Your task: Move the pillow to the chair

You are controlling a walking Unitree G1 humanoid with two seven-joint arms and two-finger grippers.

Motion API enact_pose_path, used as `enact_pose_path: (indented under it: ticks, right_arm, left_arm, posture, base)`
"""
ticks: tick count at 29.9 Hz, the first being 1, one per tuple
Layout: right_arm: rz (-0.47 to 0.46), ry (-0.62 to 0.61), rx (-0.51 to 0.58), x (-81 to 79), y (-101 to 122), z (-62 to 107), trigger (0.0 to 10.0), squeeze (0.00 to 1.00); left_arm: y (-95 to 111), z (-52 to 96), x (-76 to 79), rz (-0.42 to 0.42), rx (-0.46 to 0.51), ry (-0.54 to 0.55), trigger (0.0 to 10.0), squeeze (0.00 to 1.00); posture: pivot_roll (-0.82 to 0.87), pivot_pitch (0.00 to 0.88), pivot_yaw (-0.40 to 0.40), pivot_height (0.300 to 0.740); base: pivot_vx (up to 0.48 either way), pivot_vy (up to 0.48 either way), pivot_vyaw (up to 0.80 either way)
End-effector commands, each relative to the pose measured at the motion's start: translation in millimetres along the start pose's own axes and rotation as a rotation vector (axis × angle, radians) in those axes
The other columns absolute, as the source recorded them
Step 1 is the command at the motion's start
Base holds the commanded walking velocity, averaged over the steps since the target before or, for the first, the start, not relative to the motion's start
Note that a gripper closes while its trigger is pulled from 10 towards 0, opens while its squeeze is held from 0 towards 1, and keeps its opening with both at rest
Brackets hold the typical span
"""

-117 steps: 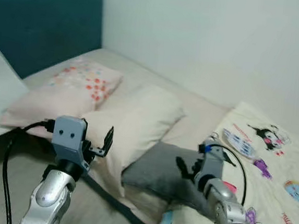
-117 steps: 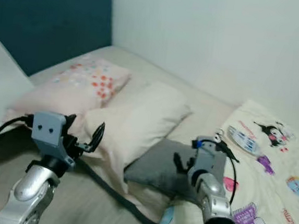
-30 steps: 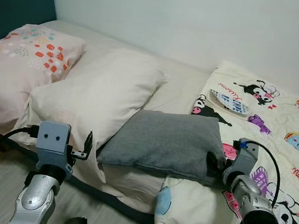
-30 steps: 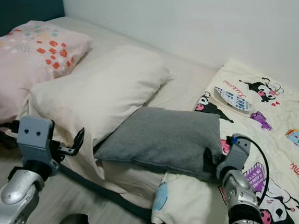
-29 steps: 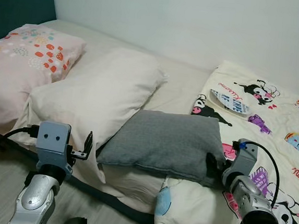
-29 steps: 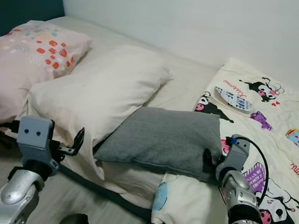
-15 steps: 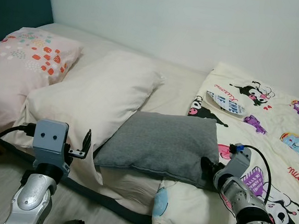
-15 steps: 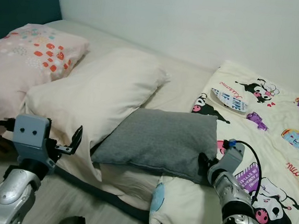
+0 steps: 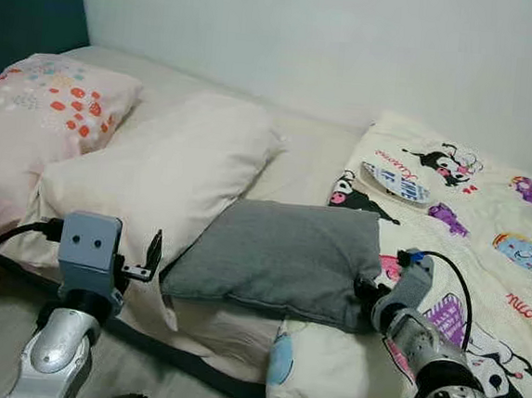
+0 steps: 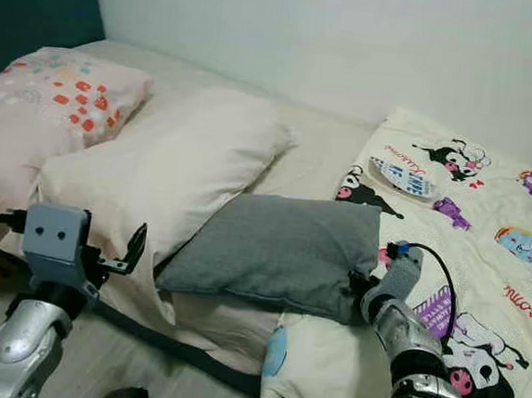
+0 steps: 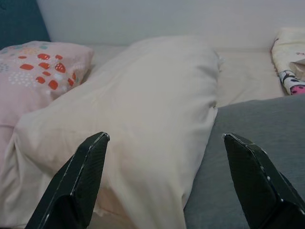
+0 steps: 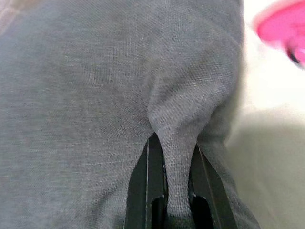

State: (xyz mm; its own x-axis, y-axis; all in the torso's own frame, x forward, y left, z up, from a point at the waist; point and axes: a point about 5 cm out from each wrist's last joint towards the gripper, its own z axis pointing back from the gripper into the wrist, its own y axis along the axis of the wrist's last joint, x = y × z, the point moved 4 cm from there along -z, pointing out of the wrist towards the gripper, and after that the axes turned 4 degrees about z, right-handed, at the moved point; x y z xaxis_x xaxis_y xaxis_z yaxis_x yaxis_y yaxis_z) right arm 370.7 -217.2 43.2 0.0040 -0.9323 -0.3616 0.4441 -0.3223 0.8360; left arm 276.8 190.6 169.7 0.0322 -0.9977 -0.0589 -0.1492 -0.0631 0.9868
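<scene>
Three pillows on the bed (image 9: 307,156): pink pillow (image 9: 29,132) by the dark headboard (image 9: 27,1), cream pillow (image 9: 157,171) beside it, grey pillow (image 9: 275,260) at the bed's near edge, one end tucked under the cream pillow, the other touching the cartoon quilt (image 9: 459,234). Right gripper (image 12: 169,191): at the grey pillow's quilt-side corner, fingers (image 12: 152,186) pinching a fold of its cloth. Left gripper (image 11: 167,157): held off the bed's edge, near the cream pillow, fingers (image 11: 88,171) spread wide, holding nothing. Wall (image 9: 354,39): pale, behind the bed.
</scene>
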Motion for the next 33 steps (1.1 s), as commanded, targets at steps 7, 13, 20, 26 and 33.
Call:
enact_pose_path:
  ticks: [7, 13, 20, 26, 33]
  right_arm:
    - [-0.043, 0.277, 0.274, -61.4, 82, -2.1, 0.0, 0.00]
    - [-0.060, 0.434, 0.491, -99.6, 152, 21.8, 0.0, 0.00]
    - [-0.054, 0.620, 0.647, -142.0, 202, 57.5, 0.0, 0.00]
    - [-0.049, 0.778, 0.673, -176.1, 210, 79.4, 0.0, 0.00]
    - [-0.066, 0.871, 0.690, -196.8, 216, 96.7, 0.0, 0.00]
  left_arm:
    - [2, -10.9, -1.1, 0.050, -0.021, 0.031, 10.0, 0.00]
    - [8, -16.9, 1.1, 0.058, -0.001, 0.032, 10.0, 0.00]
    - [11, -18.2, 1.6, 0.056, 0.019, 0.034, 10.0, 0.00]
    - [14, -19.2, 2.0, 0.068, 0.024, 0.041, 10.0, 0.00]
    - [12, -20.4, 1.8, 0.069, 0.003, 0.050, 10.0, 0.00]
  posture:
    - [0.08, 0.000, -0.110, 0.550]
    - [0.08, 0.000, -0.112, 0.564]
    - [0.08, 0.000, -0.113, 0.583]
    - [0.08, 0.000, -0.115, 0.602]
    - [0.08, 0.000, -0.117, 0.621]
  base:
    - [-0.135, 0.000, 0.00]
    - [-0.160, 0.000, 0.00]
    - [0.000, 0.000, 0.00]
    - [0.000, 0.000, 0.00]
    - [-0.100, 0.000, 0.00]
